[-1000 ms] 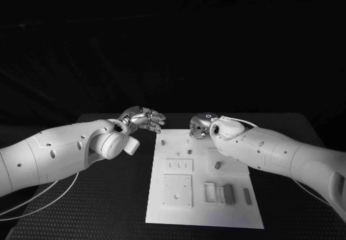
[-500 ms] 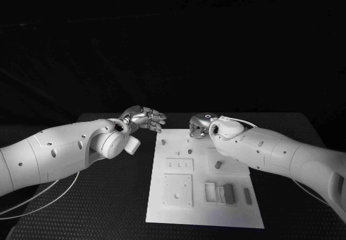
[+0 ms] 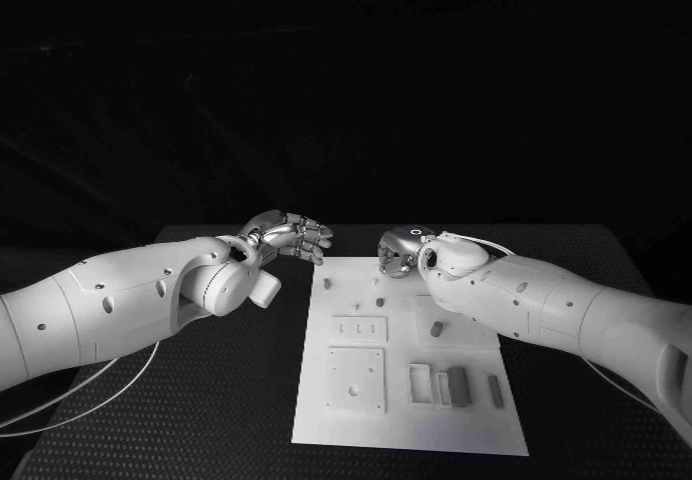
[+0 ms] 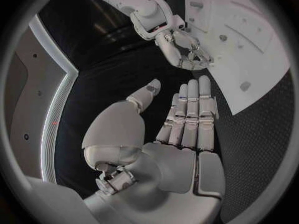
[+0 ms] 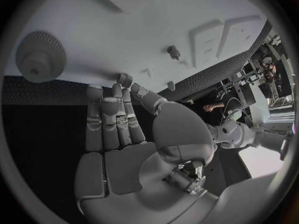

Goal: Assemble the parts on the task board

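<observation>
Black textured bench is carrying the flat white task board, with small grey parts sitting on it. Head view: both silver hands are hovering at the board's far end. Left wrist view: left hand is part open, fingers together, holding nothing. Right wrist view: right hand is likewise empty, near a ribbed round part. Looks like nothing's picked yet; next move probably needs a reach and pinch.

Left hand and right hand hover part open.
</observation>
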You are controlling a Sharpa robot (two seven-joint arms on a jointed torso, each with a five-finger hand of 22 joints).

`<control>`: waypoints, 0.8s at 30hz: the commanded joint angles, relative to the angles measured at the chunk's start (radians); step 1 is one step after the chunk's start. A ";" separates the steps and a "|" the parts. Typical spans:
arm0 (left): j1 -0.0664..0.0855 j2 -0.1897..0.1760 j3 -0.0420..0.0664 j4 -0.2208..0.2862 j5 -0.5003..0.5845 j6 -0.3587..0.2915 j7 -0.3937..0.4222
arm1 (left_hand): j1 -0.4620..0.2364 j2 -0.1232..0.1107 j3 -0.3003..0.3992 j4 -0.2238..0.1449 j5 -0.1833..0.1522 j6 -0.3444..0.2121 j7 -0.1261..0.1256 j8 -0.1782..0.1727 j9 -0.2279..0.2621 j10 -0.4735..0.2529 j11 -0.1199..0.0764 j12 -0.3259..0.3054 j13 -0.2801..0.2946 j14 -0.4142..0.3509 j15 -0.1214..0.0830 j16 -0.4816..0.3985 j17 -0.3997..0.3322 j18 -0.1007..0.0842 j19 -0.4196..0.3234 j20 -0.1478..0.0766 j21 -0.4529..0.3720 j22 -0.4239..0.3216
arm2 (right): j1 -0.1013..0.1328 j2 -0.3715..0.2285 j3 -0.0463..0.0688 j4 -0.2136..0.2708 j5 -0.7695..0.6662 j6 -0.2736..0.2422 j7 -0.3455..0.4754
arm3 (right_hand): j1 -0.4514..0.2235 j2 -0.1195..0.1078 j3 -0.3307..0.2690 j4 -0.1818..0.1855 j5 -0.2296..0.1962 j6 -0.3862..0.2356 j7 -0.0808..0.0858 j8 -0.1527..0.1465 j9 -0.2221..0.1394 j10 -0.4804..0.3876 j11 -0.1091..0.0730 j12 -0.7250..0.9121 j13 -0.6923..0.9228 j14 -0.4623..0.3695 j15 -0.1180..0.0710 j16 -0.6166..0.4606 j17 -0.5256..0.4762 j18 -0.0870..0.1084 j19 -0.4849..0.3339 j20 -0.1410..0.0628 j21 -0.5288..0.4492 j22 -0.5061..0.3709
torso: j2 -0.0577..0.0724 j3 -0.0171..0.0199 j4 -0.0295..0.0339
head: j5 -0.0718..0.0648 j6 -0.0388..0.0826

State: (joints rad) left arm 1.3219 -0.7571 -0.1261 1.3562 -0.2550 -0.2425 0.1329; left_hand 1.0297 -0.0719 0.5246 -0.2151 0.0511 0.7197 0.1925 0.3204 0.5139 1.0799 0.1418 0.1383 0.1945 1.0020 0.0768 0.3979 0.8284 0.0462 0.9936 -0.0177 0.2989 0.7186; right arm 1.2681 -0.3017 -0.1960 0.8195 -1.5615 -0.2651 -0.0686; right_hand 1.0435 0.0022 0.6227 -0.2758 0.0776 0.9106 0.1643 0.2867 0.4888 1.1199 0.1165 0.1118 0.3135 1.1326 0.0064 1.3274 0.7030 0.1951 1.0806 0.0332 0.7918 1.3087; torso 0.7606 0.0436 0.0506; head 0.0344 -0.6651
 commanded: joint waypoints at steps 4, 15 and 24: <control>0.001 0.000 0.001 0.003 -0.003 0.013 0.005 | 0.001 -0.008 -0.003 0.006 -0.002 -0.008 0.033 -0.006 0.000 0.002 0.007 -0.006 0.002 0.003 0.003 -0.004 0.001 0.014 -0.007 -0.002 -0.004 0.002 | -0.001 -0.003 -0.001 -0.005 0.007 -0.005 -0.014 | -0.005 -0.088 0.008 0.027 0.004 -0.069 0.029 -0.035 -0.015 -0.045 0.016 -0.026 -0.002 -0.016 0.016 -0.007 -0.004 0.067 -0.013 0.001 -0.008 0.017 | 0.000 0.0001 -0.0007 | 0.000 0.000; 0.001 0.001 0.001 0.002 -0.003 0.014 0.004 | 0.001 -0.008 -0.003 0.006 -0.002 -0.008 0.033 -0.006 0.000 0.002 0.007 -0.007 0.002 0.003 0.003 -0.005 0.002 0.014 -0.007 -0.001 -0.004 0.002 | -0.005 -0.010 -0.001 -0.007 0.016 -0.007 -0.009 | -0.008 -0.179 0.000 0.074 0.001 -0.143 0.059 -0.065 -0.032 -0.104 0.039 -0.044 -0.004 -0.054 0.037 -0.005 -0.003 0.067 -0.040 0.014 -0.022 0.019 | 0.000 0.0010 -0.0004 | 0.000 0.000; 0.001 0.003 0.001 0.000 -0.003 0.015 0.004 | 0.001 -0.008 -0.003 0.007 -0.002 -0.008 0.033 -0.006 0.000 0.002 0.007 -0.007 0.002 0.004 0.003 -0.006 0.003 0.014 -0.007 -0.002 -0.004 0.002 | -0.016 -0.010 -0.002 -0.017 0.018 0.027 0.013 | 0.028 -0.140 -0.010 0.054 0.000 -0.114 0.028 -0.037 -0.023 -0.090 0.024 -0.029 0.009 -0.062 0.023 0.006 -0.002 0.067 -0.050 0.017 -0.015 0.022 | 0.000 0.0008 0.0009 | 0.000 -0.001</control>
State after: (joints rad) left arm 1.3220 -0.7558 -0.1261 1.3551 -0.2552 -0.2413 0.1318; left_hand 1.0297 -0.0718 0.5219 -0.2124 0.0511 0.7197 0.1925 0.3204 0.5139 1.0828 0.1446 0.1343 0.1952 1.0020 0.0768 0.3979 0.8300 0.0428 0.9936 -0.0177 0.2989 0.7192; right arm 1.2534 -0.3115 -0.1971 0.8044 -1.5444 -0.2663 -0.0739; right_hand 1.0709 -0.1406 0.6113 -0.2186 0.0776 0.7933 0.1916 0.2494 0.4655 1.0274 0.1446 0.0777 0.3188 1.0717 0.0335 1.3302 0.7004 0.1951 1.0378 0.0512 0.7737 1.3087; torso 0.7601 0.0445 0.0503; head 0.0341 -0.6651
